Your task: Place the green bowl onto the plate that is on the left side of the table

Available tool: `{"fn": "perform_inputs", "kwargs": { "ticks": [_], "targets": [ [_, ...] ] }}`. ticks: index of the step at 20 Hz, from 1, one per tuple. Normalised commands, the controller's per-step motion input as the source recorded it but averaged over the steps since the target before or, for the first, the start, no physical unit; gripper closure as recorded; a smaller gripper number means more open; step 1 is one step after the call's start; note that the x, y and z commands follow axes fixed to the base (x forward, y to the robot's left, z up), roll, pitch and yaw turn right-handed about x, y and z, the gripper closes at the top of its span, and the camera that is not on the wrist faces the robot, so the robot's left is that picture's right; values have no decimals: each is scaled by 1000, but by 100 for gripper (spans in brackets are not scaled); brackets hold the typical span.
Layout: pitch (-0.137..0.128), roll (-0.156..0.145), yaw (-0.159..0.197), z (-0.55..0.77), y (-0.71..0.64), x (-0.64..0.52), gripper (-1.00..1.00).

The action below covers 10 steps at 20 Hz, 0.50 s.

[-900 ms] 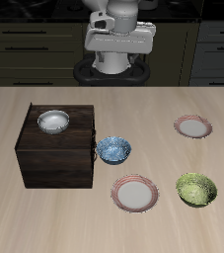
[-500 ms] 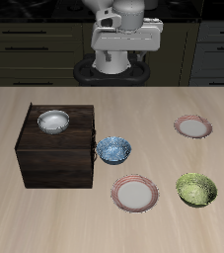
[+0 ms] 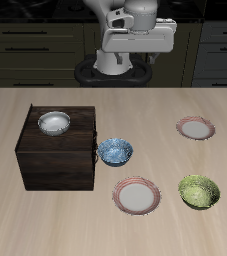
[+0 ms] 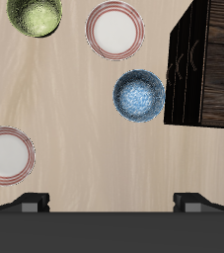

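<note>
The green bowl (image 3: 199,191) stands on the table near its front edge; it also shows in the wrist view (image 4: 35,15). The plate (image 3: 196,127) with the pinkish-red rim lies empty farther back on the same side; it also shows in the wrist view (image 4: 7,155). My gripper (image 3: 137,52) hangs high above the table's back, far from both. It is open and empty: in the wrist view (image 4: 112,203) its fingertips (image 4: 30,203) stand wide apart.
A second, look-alike plate (image 3: 137,196) (image 4: 114,30) lies near the front edge beside the green bowl. A blue patterned bowl (image 3: 115,151) (image 4: 140,95) sits beside a dark wooden cabinet (image 3: 57,150) (image 4: 207,64). A white bowl (image 3: 54,122) rests on the cabinet's top.
My gripper has shifted sideways at the back, toward the side where the green bowl and the plate are. Nothing on the table has moved.
</note>
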Motion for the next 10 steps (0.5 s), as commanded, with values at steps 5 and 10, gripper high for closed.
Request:
{"fn": "perform_inputs", "kwargs": {
  "ticks": [5, 10],
  "targets": [
    [9, 11, -2, 16, 314, 335, -100],
    [1, -21, -14, 85, 165, 249, -100]
  ]
}}
